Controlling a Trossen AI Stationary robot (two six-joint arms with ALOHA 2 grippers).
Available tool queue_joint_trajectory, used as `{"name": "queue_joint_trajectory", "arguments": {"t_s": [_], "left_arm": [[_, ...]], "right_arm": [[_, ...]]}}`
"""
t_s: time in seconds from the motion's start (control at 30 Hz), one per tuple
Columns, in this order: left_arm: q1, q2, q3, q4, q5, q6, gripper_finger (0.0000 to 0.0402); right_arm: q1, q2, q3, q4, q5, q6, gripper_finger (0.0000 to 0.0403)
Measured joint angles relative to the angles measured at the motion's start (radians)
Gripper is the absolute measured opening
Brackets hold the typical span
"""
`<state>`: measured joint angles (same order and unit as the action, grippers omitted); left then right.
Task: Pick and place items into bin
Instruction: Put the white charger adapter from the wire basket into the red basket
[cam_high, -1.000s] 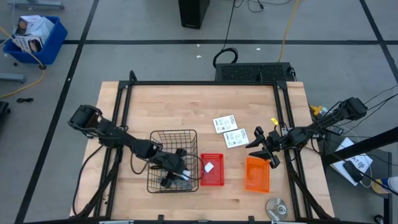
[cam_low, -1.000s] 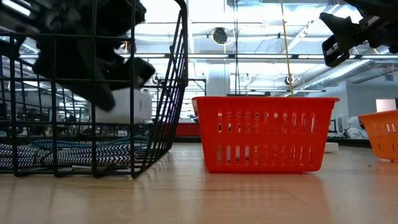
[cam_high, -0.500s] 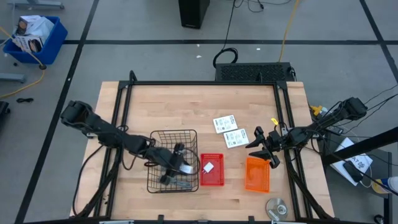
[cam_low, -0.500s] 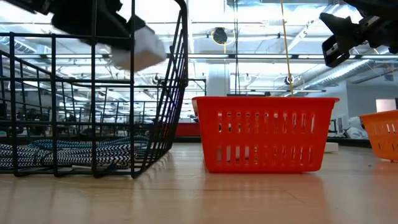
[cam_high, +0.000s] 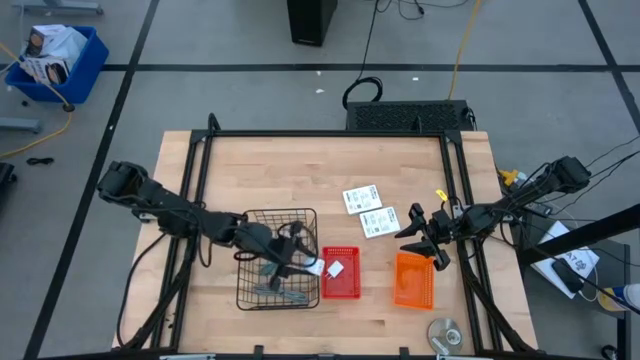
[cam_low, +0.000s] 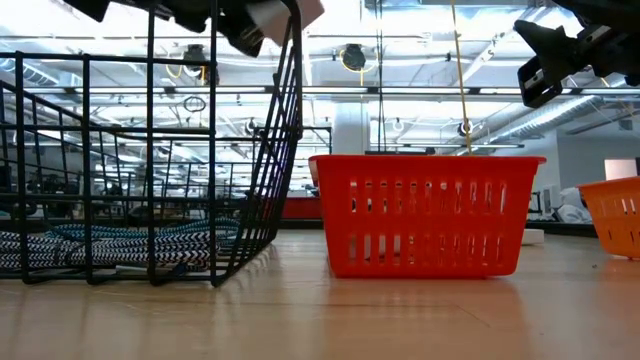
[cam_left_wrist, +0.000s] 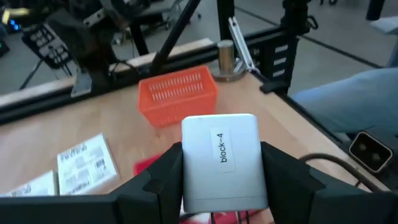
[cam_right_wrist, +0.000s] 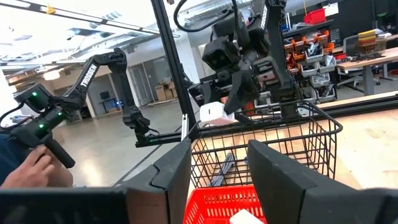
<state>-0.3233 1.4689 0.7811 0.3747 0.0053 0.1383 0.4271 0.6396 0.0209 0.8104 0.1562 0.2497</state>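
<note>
The left gripper (cam_high: 300, 262) is clamped on a white block (cam_left_wrist: 221, 163); a second ago it was low inside the wire basket (cam_high: 252, 290), half a second ago raised within it, and now it sits above the basket's right rim, at the side facing the red bin (cam_high: 341, 289); so the block has been lifted clear and, as I judge it, is on its way over to that bin, with the drop not yet made; a second block (cam_high: 335, 268) already lies in the red bin

In the left wrist view the block stands with its long axis running up between the fingers (cam_left_wrist: 161, 180), its labelled face toward the camera, the print reading "block-4" along that axis; in the low view it shows tilted above the basket's top wire

Further right, the right gripper (cam_high: 428, 240) hangs apart-fingered over the orange bin (cam_high: 413, 282) near the tabletop's right edge, unchanged; the cards (cam_high: 368, 210) lie beyond, mid-table; bundled braided cables lie in the basket
</note>
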Motion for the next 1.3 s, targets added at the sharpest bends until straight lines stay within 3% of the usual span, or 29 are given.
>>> {"name": "queue_joint_trajectory", "arguments": {"t_s": [0.3,0.83,1.0,1.17,1.3], "left_arm": [[0.045,0.068,0.03,0.089,0.076,0.021,0.018],[0.049,0.368,0.456,-0.336,0.128,0.095,0.018],[0.05,0.447,0.52,-0.385,0.13,0.097,0.0184],[0.053,0.485,0.543,-0.383,0.148,0.098,0.023],[0.062,0.493,0.543,-0.391,0.179,0.087,0.0234]], "right_arm": [[0.0,0.0,0.0,0.0,0.0,0.0,0.0153],[0.0,0.0,0.0,0.0,0.0,0.0,0.0153],[0.0,0.001,0.0,0.002,0.0,0.0,0.0153],[0.0,0.0,0.0,0.001,0.0,0.0,0.0153],[0.0,0.0,0.0,0.001,0.0,0.0,0.0153]]}}
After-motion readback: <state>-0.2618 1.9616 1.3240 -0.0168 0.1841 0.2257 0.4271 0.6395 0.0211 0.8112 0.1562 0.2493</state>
